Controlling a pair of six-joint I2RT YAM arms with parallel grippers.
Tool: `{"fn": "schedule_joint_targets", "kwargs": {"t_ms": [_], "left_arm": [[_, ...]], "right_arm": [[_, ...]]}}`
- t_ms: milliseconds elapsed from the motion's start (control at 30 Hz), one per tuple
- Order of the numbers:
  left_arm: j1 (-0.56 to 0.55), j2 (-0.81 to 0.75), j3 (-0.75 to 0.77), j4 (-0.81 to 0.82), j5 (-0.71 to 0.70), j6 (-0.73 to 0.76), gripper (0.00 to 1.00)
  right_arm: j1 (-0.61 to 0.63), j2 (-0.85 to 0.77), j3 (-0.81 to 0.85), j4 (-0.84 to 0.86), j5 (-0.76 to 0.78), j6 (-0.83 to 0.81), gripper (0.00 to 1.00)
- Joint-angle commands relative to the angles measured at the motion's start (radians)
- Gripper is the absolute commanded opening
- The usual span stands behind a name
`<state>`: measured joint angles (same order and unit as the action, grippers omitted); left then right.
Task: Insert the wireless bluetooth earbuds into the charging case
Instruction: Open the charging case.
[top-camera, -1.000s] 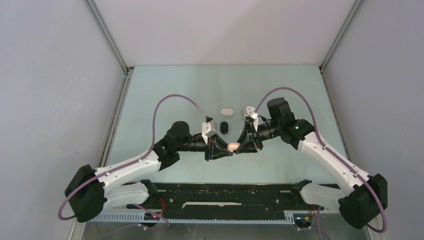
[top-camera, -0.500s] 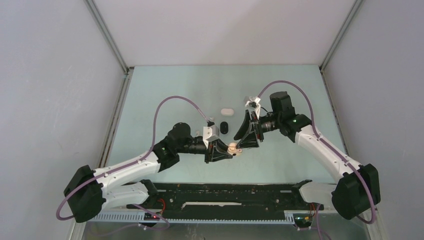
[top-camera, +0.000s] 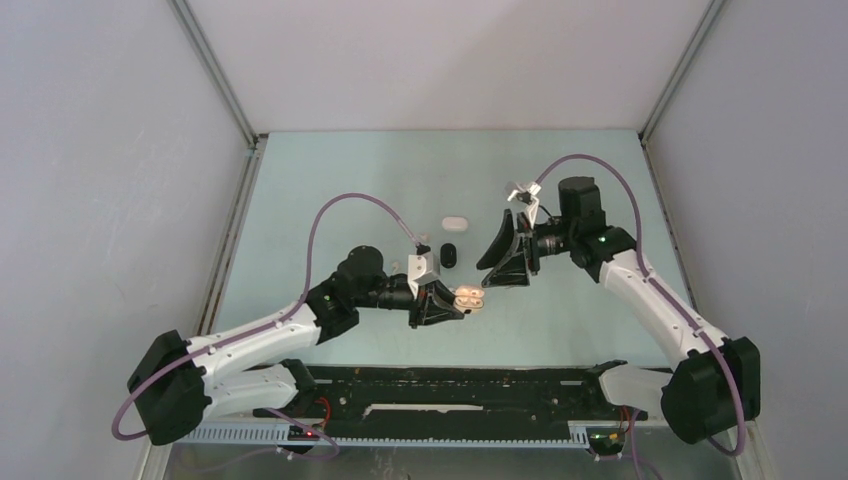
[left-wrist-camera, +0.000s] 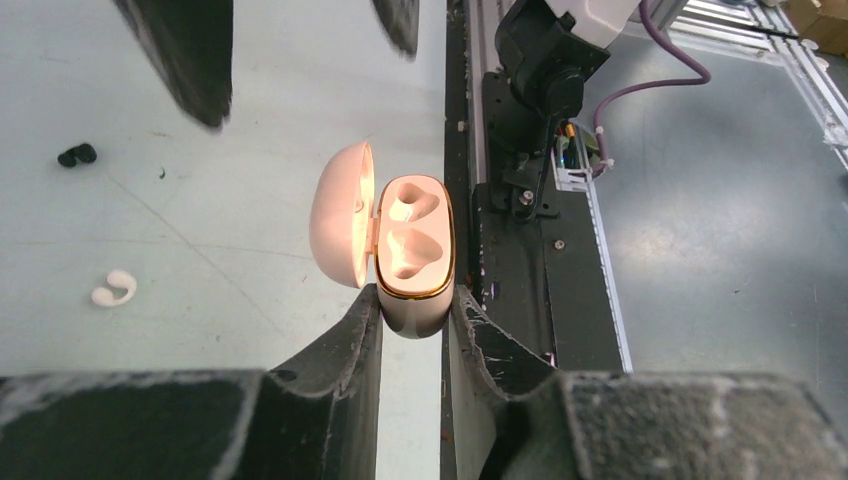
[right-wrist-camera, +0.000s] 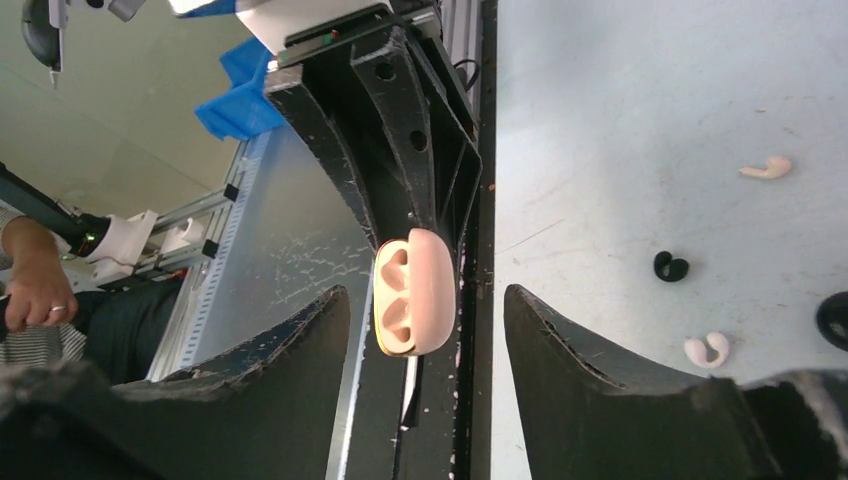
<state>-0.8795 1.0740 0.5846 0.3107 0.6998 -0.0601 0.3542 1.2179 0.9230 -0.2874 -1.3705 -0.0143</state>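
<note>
We see L gripper (left-wrist-camera: 412, 303) clenched on pink charging case (left-wrist-camera: 412, 262), held above worktop (top-camera: 350, 180) mid, nearer near edge. Lid (left-wrist-camera: 340, 215) hinged open, both wells (left-wrist-camera: 410, 200) bare. R gripper (top-camera: 503, 262) released, jaws wide, just apart from case twd far-right. Black earbud (left-wrist-camera: 77, 154), white earbud (left-wrist-camera: 113, 289), beige earbud (right-wrist-camera: 765, 168) lie loose on worktop. White case (top-camera: 455, 222), black case (top-camera: 448, 255) sit nr worktop centre.

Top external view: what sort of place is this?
Probably a robotics lab test cell: grey panel walls enclose a pale green table, and a left arm and right arm stand at its black rail.
</note>
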Motion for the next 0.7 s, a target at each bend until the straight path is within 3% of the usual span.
{"fn": "schedule_joint_targets", "kwargs": {"t_ms": [0, 133, 400, 500, 667], "left_arm": [[-0.003, -0.050, 0.034, -0.043, -0.045, 0.025, 0.00], [-0.002, -0.156, 0.011, -0.107, -0.137, 0.029, 0.00], [-0.001, -0.440, -0.067, -0.211, -0.403, -0.062, 0.00], [-0.001, -0.528, -0.120, -0.203, -0.443, -0.086, 0.00], [-0.003, -0.608, -0.114, -0.229, -0.458, -0.093, 0.00]], "right_arm": [[-0.060, -0.084, 0.028, -0.001, -0.044, -0.046, 0.61], [-0.076, -0.110, 0.028, -0.083, 0.150, -0.162, 0.60], [-0.031, 0.011, 0.052, 0.005, 0.484, -0.083, 0.47], [0.058, 0.096, 0.112, -0.015, 0.643, -0.104, 0.41], [0.154, 0.353, 0.292, -0.075, 0.685, -0.055, 0.37]]}}
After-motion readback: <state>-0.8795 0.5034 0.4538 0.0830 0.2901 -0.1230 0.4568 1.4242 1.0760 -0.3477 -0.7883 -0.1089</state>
